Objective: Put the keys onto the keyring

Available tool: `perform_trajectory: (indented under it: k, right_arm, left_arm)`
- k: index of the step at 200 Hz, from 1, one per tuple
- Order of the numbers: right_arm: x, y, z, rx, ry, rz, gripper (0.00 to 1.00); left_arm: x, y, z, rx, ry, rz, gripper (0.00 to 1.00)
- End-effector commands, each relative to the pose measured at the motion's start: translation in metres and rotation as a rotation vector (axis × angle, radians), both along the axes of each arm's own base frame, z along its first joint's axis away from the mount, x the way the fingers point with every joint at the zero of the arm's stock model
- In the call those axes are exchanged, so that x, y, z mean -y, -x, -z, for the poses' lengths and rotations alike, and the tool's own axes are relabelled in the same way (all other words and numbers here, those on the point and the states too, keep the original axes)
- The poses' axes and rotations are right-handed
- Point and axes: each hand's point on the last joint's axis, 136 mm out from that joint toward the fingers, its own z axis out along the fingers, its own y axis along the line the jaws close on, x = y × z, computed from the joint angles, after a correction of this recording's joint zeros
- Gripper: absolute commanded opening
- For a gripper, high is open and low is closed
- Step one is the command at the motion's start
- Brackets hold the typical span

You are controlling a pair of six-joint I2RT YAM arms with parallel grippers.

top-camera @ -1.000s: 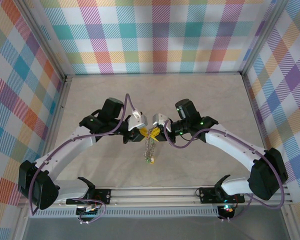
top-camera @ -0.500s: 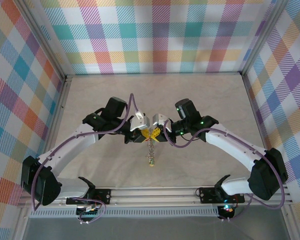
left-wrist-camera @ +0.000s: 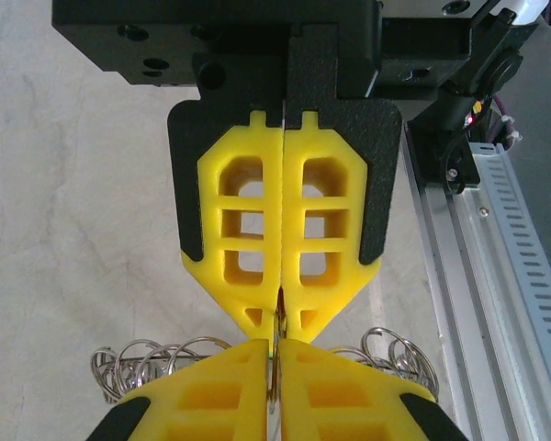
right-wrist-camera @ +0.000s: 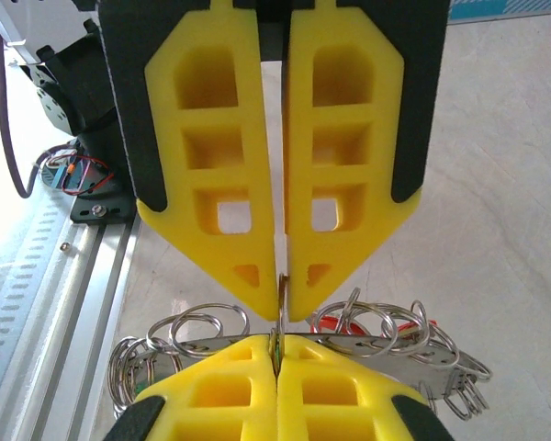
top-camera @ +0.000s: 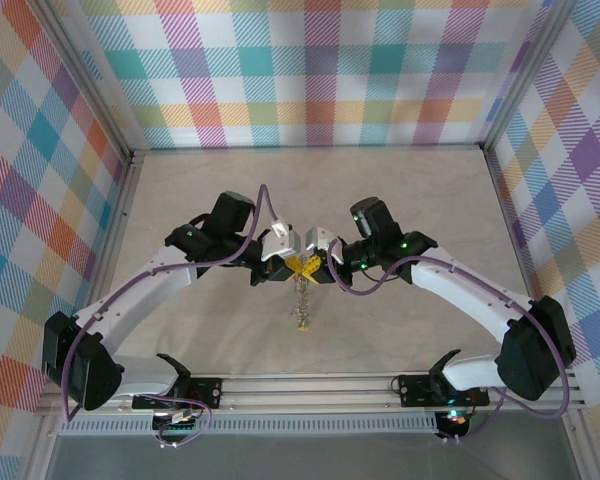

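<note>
Well, from where I stand this looks a good way along. The two arms meet tip to tip above the middle of the worktop (top-camera: 410, 190), roughly halfway between its near and far edges. The keyring (top-camera: 300, 295) hangs from that meeting point as one thin dangling bunch. Whether its lower end touches the surface I can't tell.

Up close, the keys (right-wrist-camera: 413, 354) show as flat silver blades crowded side by side. With them are a lot of small split rings (right-wrist-camera: 202, 326) and a red tag (right-wrist-camera: 335, 322) tucked in behind, all just under the fingertips. The right jaws are clenched, pads together, on a thin edge of metal at the top of the bunch. The left jaws, facing them, are pinched nearly flat on the same thin edge, so both have hold of the keyring. Whether that sliver is ring wire or the blade of a single key is too fine for me to make out.

As for what's done, every key I can pick out is gathered in that bunch, so I'd judge most are on. What's left, I'd guess, is the one piece pinched between the two pairs of jaws, which would need threading onto the wire and seating. I can't say whether it is on yet.
</note>
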Motion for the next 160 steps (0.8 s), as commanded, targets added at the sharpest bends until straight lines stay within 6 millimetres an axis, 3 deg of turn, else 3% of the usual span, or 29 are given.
perform_trajectory:
  k: [1,67,89,116,160]
  right_arm:
    - [-0.006,0.003,-0.028,0.049,-0.078,-0.049,0.01]
    - [-0.006,0.001,-0.029,0.059,-0.078,-0.046,0.01]
    - [-0.006,0.001,-0.029,0.060,-0.078,-0.046,0.01]
    - [-0.004,0.002,-0.028,0.067,-0.075,-0.042,0.02]
    - [0.004,0.000,-0.026,0.059,-0.066,-0.006,0.20]
  left_arm:
    - [0.007,0.007,-0.006,-0.014,0.019,0.050,0.10]
    - [0.006,0.010,0.000,-0.026,-0.010,0.078,0.09]
    - [0.004,0.012,0.002,-0.024,-0.021,0.088,0.00]
    - [0.003,0.011,0.002,-0.007,-0.024,0.076,0.00]
    - [0.000,-0.009,-0.014,0.085,0.031,-0.064,0.00]
